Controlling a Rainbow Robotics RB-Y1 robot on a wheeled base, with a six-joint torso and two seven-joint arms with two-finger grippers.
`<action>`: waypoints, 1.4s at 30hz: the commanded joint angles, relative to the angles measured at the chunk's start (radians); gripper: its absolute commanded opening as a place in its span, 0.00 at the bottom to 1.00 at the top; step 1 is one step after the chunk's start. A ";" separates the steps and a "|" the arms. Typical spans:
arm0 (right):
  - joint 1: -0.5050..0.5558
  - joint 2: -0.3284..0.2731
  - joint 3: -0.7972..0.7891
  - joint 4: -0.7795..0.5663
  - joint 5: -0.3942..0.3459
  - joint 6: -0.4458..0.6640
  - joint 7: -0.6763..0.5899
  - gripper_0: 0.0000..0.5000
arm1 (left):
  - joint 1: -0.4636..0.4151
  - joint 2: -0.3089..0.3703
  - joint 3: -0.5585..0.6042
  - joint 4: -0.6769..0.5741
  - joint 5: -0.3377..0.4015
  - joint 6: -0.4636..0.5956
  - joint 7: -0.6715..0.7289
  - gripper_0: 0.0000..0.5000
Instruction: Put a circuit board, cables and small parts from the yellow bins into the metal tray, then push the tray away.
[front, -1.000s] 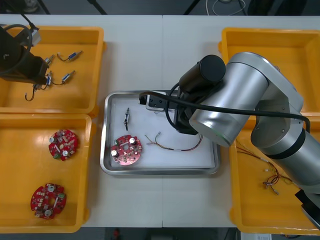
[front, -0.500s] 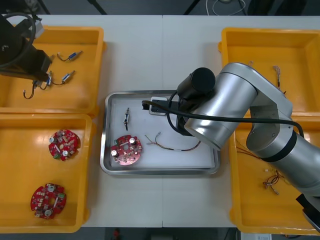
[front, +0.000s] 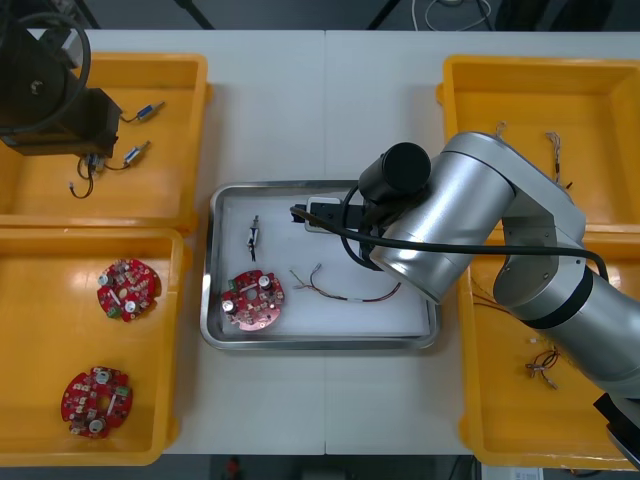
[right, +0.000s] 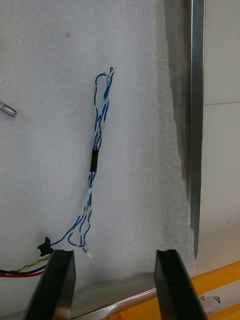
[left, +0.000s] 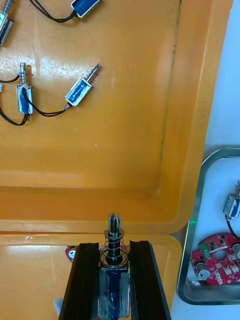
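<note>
My right gripper (right: 115, 255) is open low over the metal tray (front: 212, 262). A twisted blue and white cable (right: 95, 160) lies free on the tray's white inside, just beyond the fingertips. In the front view the right gripper (front: 305, 214) is at the tray's far side. The tray also holds a round red circuit board (front: 252, 298), a small metal part (front: 254, 237) and a red and yellow cable (front: 345, 290). My left gripper (left: 114, 245) is shut on a small metal part (left: 112, 250) with a spring. It hangs over the far left yellow bin (front: 180, 60), its black wire (front: 80, 180) dangling.
More small metal parts (left: 80, 90) lie in the far left bin. Two circuit boards (front: 127, 289) (front: 96, 400) sit in the near left bin. Cables (front: 545, 360) lie in the near right bin, more cables (front: 555, 150) in the far right one.
The right gripper has opened and its arm has shifted a little over the tray. The left gripper has carried its small metal part slightly to the right above the bin.
</note>
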 joint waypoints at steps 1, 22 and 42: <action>0.008 -0.020 0.005 -0.010 0.013 0.000 0.023 1.00 | 0.003 0.019 -0.011 -0.048 0.013 0.015 0.011 0.00; 0.034 0.016 -0.207 -0.197 0.001 0.305 -0.105 1.00 | 0.002 0.009 -0.035 -0.081 0.030 0.015 0.069 0.00; 0.215 -0.110 -0.581 -0.372 -0.177 0.305 -0.641 1.00 | -0.155 -0.116 -0.343 -0.109 0.033 -0.010 0.413 0.00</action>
